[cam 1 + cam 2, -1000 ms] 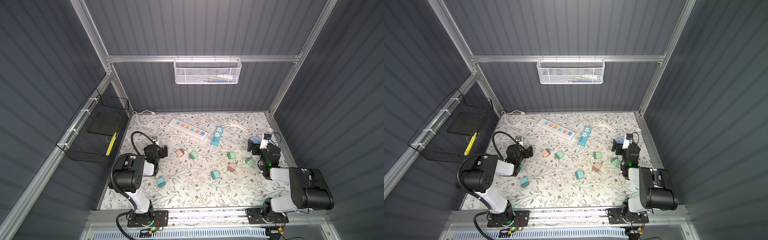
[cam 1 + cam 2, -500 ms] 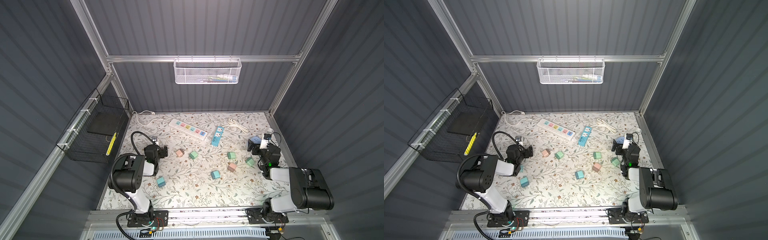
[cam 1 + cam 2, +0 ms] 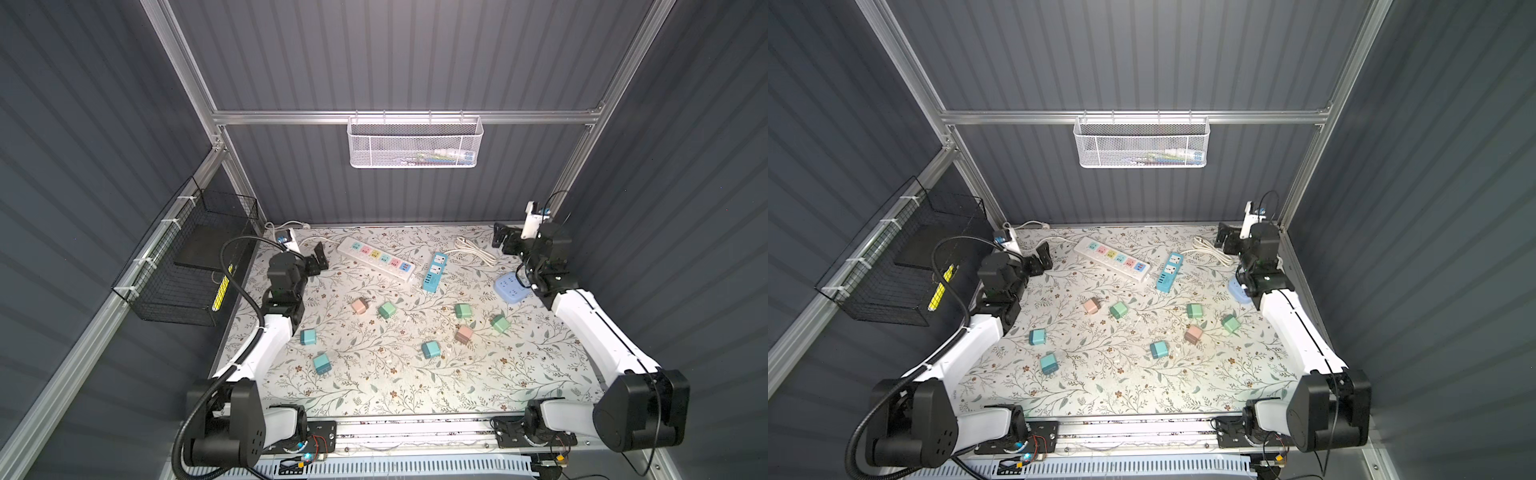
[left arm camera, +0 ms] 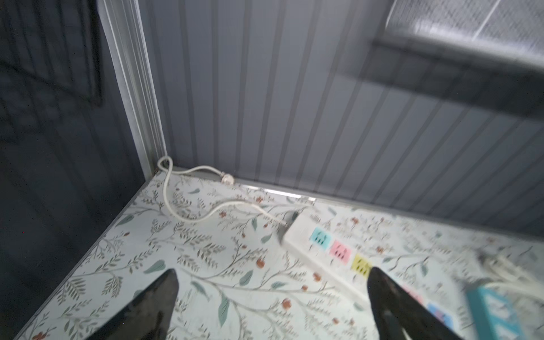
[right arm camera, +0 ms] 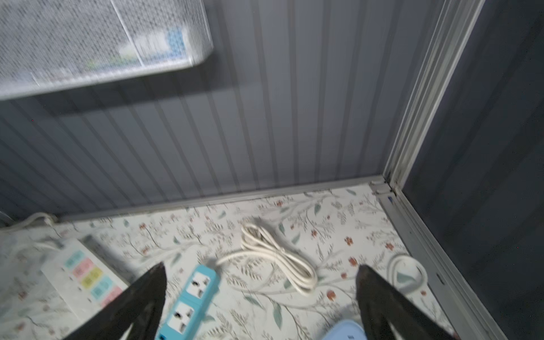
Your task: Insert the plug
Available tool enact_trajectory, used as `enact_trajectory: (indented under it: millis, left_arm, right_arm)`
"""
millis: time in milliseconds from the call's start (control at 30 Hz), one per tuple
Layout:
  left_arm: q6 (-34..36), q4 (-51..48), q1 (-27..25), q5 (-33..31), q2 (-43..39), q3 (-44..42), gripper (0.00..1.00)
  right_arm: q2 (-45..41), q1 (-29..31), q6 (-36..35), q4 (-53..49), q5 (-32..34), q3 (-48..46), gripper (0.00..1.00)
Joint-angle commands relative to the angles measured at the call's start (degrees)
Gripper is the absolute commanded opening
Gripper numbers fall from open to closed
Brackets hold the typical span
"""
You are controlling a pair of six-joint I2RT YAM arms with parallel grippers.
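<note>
**Left gripper** (image 3: 321,257): held above the far left part of the floral mat (image 3: 374,386), just beside the corded end of the white power strip (image 3: 376,259). The jaws are spread wide and nothing is grasped.

**Right gripper** (image 3: 504,242): held over the far right corner, near the coiled white cord (image 3: 473,252). The jaws are spread wide and nothing is grasped.

**Plugs:** eight are counted, all laid loose on the mat. They lie nearer the front than the strips and apart from both grippers.
- The left pink plug (image 3: 358,306) and left green plug (image 3: 387,310) are placed side by side near the middle.
- The middle green plug (image 3: 462,311), right green plug (image 3: 500,323) and right pink plug (image 3: 464,333) are grouped toward the right.
- The middle teal plug (image 3: 431,349) is found closer to the front edge.
- The left teal plug (image 3: 308,337) is laid beside the left arm's white link.
- The front teal plug (image 3: 322,364) is laid with its prongs pointed toward the front.

**Sockets:**
- The white power strip is laid diagonally with its coloured outlets facing up.
- The blue power strip (image 3: 435,272) is set just beside its right end.
- The pale blue socket block (image 3: 512,287) is partly covered by the right arm.

**Fixtures:**
- The white mesh basket (image 3: 415,143) is hung on the back rail.
- The black wire basket (image 3: 187,270) is hung on the left wall.
</note>
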Motion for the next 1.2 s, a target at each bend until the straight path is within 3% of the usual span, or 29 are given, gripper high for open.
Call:
enact_trajectory:
  millis: [0,33,100,167,267,400,600,867,1167]
  left_arm:
    - [-22.9,-24.9,0.0,-3.7,-0.9,13.1,1.00]
    - [-26.0,-29.8,0.0,-5.2,-0.9,16.5,1.00]
    - [-23.8,-25.8,0.0,-1.3,-1.2,16.9,1.00]
    - [-25.7,-21.8,0.0,1.8,-0.9,15.8,1.00]
    - [-26.3,-22.1,0.0,9.3,3.8,19.4,1.00]
    - [-24.9,-23.7,-1.7,20.1,11.7,24.5,0.99]
    - [-15.6,-28.9,-8.7,21.5,17.2,27.8,1.00]
    - [-15.5,-29.3,-9.8,25.5,20.0,26.4,1.00]
    - [-15.3,-29.2,-9.9,26.6,20.3,26.2,1.00]
  right_arm:
    - [0.9,-2.1,15.2,-16.0,-2.0,3.1,0.99]
    - [1.1,-3.8,18.4,-16.2,-5.9,2.7,0.99]
    - [1.9,-6.8,21.0,-15.6,-13.8,1.9,0.96]
    - [4.6,-7.6,21.1,-21.0,-11.5,4.1,0.88]
    - [8.9,-8.2,20.0,-29.5,-5.2,7.5,0.92]
    - [13.9,-10.9,19.1,-30.6,-5.4,7.7,0.91]
    - [24.5,-15.3,17.4,-32.4,-5.8,12.8,0.93]
    - [34.5,-18.4,18.8,-32.2,-11.3,16.3,0.93]
    - [35.5,-18.5,19.1,-29.4,-13.4,12.2,0.93]
